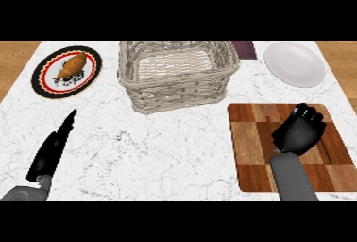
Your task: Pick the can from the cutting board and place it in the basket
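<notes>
— While the wicker basket point(178, 74) sits at the far middle of the marble counter point(174, 156), what does it hold?
— Only its woven floor shows inside. Left of it, a black-rimmed plate point(67, 72) carries a brownish piece of food point(72, 66); to the far right a plain white plate point(295, 64) lies bare.
— And the can?
— I cannot see it. The right hand point(300, 132) is over the cutting board point(251, 142), fingers curled downward, and whether they enclose the can I cannot tell.
— The other hand?
— The left hand point(52, 151) rests near the counter's left edge, fingers straight, holding nothing.
— Room to move?
— Bare marble lies between the board and the basket; the board's right side runs close to the counter's edge.
</notes>
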Robot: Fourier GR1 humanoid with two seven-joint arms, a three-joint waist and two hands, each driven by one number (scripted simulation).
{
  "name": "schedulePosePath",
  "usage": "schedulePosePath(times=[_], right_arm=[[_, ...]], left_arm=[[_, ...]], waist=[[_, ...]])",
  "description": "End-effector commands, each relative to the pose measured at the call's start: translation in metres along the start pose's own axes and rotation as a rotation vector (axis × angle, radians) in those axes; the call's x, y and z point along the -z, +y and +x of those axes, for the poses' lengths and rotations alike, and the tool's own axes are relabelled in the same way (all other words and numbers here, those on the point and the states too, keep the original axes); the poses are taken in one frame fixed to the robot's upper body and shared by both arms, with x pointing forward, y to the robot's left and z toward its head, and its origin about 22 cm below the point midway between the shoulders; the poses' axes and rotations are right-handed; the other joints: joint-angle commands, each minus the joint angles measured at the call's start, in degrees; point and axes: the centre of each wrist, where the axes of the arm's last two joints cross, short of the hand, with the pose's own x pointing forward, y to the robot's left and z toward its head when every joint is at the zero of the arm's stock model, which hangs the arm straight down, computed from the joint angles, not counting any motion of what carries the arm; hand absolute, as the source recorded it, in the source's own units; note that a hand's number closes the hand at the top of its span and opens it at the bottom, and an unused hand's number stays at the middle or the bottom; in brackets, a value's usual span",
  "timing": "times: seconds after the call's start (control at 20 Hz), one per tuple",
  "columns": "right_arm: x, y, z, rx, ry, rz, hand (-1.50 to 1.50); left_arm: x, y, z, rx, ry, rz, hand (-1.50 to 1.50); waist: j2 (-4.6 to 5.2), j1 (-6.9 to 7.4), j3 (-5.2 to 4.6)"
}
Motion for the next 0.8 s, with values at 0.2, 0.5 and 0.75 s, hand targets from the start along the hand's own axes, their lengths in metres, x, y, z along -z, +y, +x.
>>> schedulePosePath(times=[0.2,0.5,0.75], right_arm=[[-0.056,0.01,0.019,-0.012,-0.374,0.358,1.5],[-0.034,-0.017,0.053,0.158,-0.595,0.486,1.5],[0.015,-0.074,0.088,0.385,-0.676,0.469,1.5]], left_arm=[[0.0,-0.017,0.009,0.019,-0.046,-0.052,0.0],[0.008,-0.009,0.022,0.0,-0.023,-0.033,0.0],[-0.001,-0.004,0.0,0.009,0.026,0.01,0.0]], waist=[[2.04,4.53,1.76],[0.97,2.2,1.6],[0.0,-1.18,1.32]])
